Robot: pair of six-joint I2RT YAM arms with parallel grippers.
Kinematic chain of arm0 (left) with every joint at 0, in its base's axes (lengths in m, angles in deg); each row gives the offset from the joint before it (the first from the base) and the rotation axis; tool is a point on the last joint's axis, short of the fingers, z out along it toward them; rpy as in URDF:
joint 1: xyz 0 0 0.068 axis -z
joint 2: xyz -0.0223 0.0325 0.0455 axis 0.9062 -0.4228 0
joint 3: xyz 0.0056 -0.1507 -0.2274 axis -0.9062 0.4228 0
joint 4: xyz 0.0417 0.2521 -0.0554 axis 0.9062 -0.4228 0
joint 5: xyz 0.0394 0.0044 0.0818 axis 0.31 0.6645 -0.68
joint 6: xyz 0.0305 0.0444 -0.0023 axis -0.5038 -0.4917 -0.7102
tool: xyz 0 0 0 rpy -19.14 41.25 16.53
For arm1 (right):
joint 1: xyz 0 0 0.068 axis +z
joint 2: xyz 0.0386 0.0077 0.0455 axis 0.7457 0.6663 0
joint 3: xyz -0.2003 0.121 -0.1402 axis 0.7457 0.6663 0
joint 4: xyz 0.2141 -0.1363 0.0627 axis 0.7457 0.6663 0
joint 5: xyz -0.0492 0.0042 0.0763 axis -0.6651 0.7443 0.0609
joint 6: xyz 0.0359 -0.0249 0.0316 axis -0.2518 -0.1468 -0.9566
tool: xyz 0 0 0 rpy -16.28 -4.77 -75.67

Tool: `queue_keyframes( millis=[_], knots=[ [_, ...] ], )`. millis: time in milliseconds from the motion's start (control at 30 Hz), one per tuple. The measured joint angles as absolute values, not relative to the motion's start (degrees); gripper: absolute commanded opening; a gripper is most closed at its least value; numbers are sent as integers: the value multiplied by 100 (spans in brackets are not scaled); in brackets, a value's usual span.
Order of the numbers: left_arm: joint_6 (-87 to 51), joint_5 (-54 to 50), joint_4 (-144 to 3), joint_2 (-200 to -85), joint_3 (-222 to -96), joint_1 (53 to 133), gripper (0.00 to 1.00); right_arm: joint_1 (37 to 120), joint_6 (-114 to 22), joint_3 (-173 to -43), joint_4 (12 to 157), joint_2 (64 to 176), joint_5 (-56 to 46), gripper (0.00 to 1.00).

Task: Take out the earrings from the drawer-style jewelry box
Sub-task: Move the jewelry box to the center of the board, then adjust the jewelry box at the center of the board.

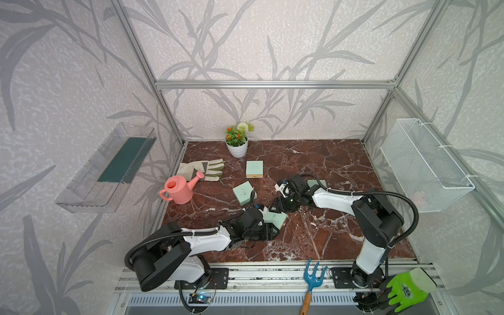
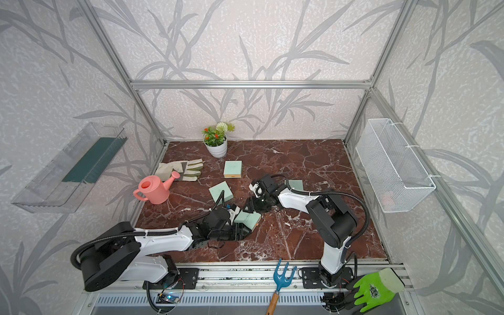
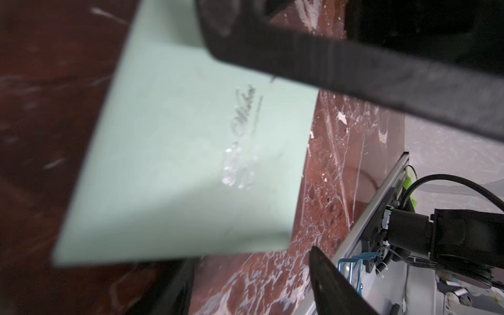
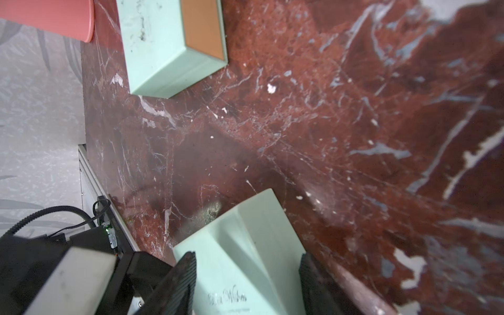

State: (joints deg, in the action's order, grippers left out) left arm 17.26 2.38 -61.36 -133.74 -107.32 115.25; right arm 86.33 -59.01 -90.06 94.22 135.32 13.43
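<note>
Down at the front-middle of the table (image 1: 327, 234), both claws are on the same mint box (image 1: 276, 218). Fingers on the left claw (image 3: 261, 140) are spread wide with both tips at the box's near edge, one right at a corner. It's not squeezing, just sitting beside it. The right claw (image 4: 246, 256) has a finger down each side of the box, wide apart, and I can't tell if they're pressing.

I can't see the earrings in any view. No black lining is clearly showing either, so my guess is they're still inside that box, with the drawer shut or barely out.

Handling-wise, I'd bet the box is light card, so it'll skate on the table and dent if clamped hard. I'd hold it by two opposite sides with one claw and pull the drawer from its end with the other.

The earrings should be tiny, hard, near weightless and slippery. They'd be easy to flick off and lose among the table's white flecks. Pinch across the body with the very fingertips, close slowly and lift straight up.
</note>
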Motion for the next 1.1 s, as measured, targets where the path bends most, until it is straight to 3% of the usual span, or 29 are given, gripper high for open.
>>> queue_keyframes(
  millis=[200,300,367,567,700,900,1100],
  knots=[
    [1684,-322,-8011,-11284,-10692,11551,72,8510,-5880,-9168,9575,13316,1240,74],
    [1610,-543,-8702,-10384,-11018,11509,78,8305,-5904,-8982,9728,12726,1144,88],
    [1534,-514,-8953,-10176,-11291,11396,80,8204,-5901,-8705,9824,12140,1013,91],
    [1319,546,-8933,-10906,-11967,10465,84,8198,-6098,-7439,10063,10477,873,94],
    [1451,1298,-8527,-11813,-11962,9925,97,8283,-6435,-6652,10074,10088,860,99],
    [1827,2214,-7843,-12639,-11969,9553,100,8473,-7005,-6311,9339,10389,952,100],
    [2185,2445,-7487,-12629,-11822,8847,99,8755,-7219,-6504,8646,11268,1006,99]
  ],
)
